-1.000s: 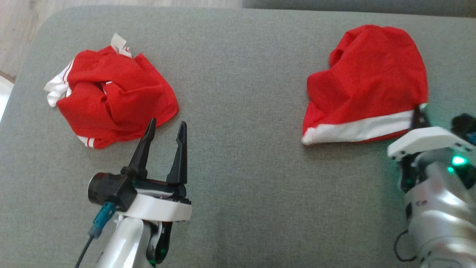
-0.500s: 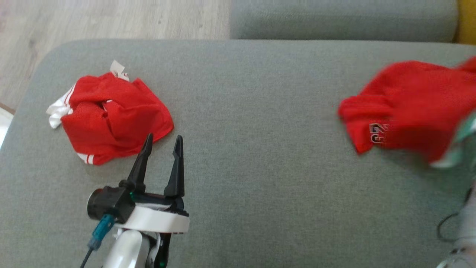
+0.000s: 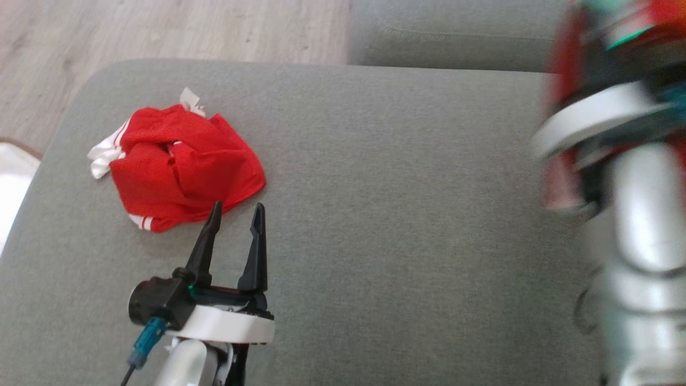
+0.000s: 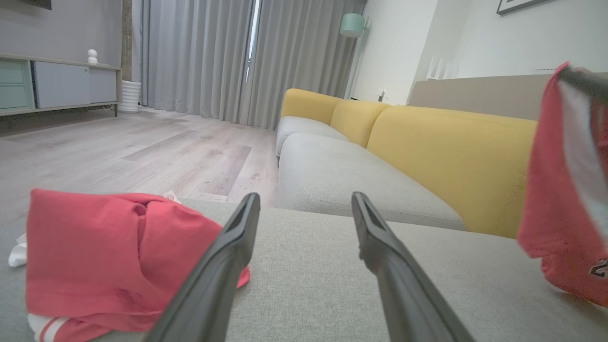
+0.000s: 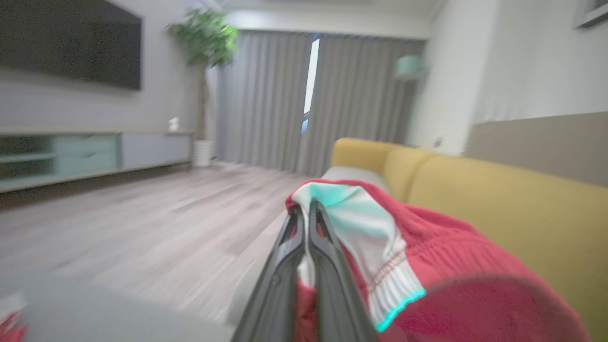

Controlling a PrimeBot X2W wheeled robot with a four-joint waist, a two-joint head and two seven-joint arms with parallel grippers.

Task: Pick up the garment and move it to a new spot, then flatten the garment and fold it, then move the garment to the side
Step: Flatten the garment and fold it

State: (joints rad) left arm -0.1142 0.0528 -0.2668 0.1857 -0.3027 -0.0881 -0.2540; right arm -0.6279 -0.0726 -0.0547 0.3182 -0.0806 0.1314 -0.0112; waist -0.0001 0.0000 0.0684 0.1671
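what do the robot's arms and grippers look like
The left gripper and right gripper each have two long tapering black fingers. The left has a white collar, silver forearm, black camera barrel, teal connector and dark cable. The right forearm is silver, blurred.

Inspection findings, colours only. The garment (image 5: pixel 427 266) in my right gripper (image 5: pixel 305 206) was red, with a white ribbed band edged in a teal tint. The second garment (image 3: pixel 182 166) was the same red, trimmed in white, with thin red-and-white stripes at its hem. The seat cushion (image 3: pixel 386 214) beneath it was a plain grey weave. My left gripper (image 3: pixel 237 206) was black, with a white collar behind it. The sofa back (image 4: pixel 451 156) was mustard yellow, the floor (image 3: pixel 161 32) pale wood grain, and the curtains (image 4: pixel 199 57) grey.
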